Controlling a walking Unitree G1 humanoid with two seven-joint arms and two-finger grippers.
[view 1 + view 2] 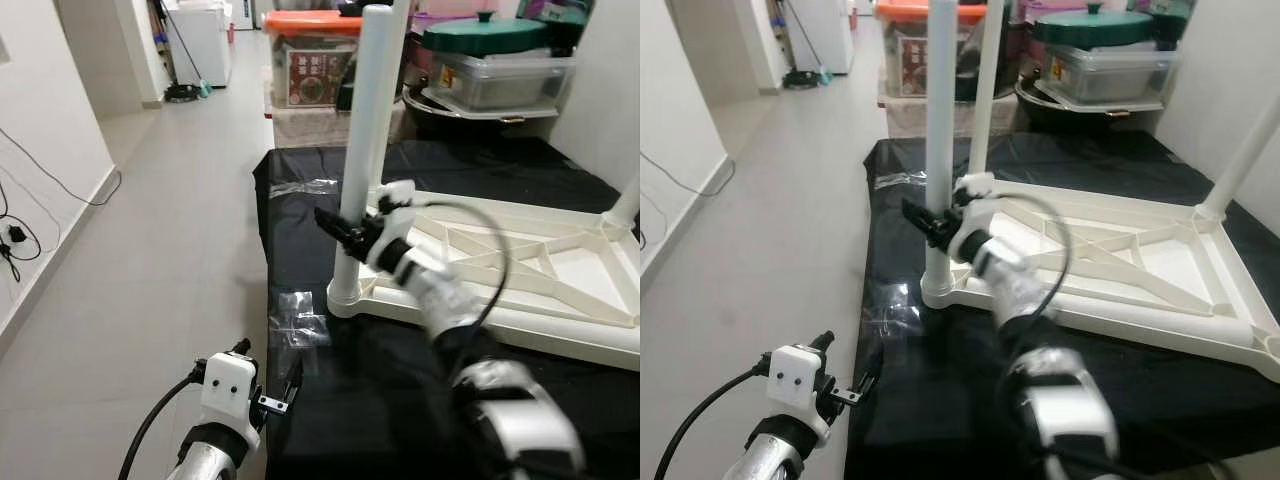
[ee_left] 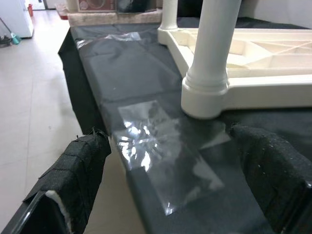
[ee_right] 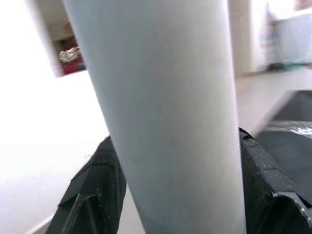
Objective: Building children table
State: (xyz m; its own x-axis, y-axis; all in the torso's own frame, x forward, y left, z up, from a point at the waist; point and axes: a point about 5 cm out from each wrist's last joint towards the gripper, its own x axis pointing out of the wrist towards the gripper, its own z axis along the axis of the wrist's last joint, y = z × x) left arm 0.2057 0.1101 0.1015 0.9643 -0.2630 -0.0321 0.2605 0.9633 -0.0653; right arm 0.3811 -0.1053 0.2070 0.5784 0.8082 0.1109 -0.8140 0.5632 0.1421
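- White plastic table top (image 1: 560,270) lying upside down on a black cloth (image 1: 420,170) that covers a raised surface; its ribbed underside faces up.
- Near table leg (image 1: 362,150) standing upright in the corner socket closest to the robot; a second leg (image 1: 1238,150) rises at the far right corner.
- Right gripper (image 1: 338,228) reaching forward to the near table leg, partway up it; in the right wrist view its two black fingers (image 3: 95,190) sit on either side of the white tube, open around it as far as the blurred close-up lets one judge.
- Left gripper (image 1: 285,390) low at the left edge of the cloth, fingers spread apart and holding nothing.
- Clear plastic bag (image 2: 165,151) lying flat on the cloth just beside the leg's base, in front of the left gripper.
- Storage boxes (image 1: 310,65) and a green-lidded pot (image 1: 485,38) beyond the cloth; grey tiled floor (image 1: 170,230) to the left.
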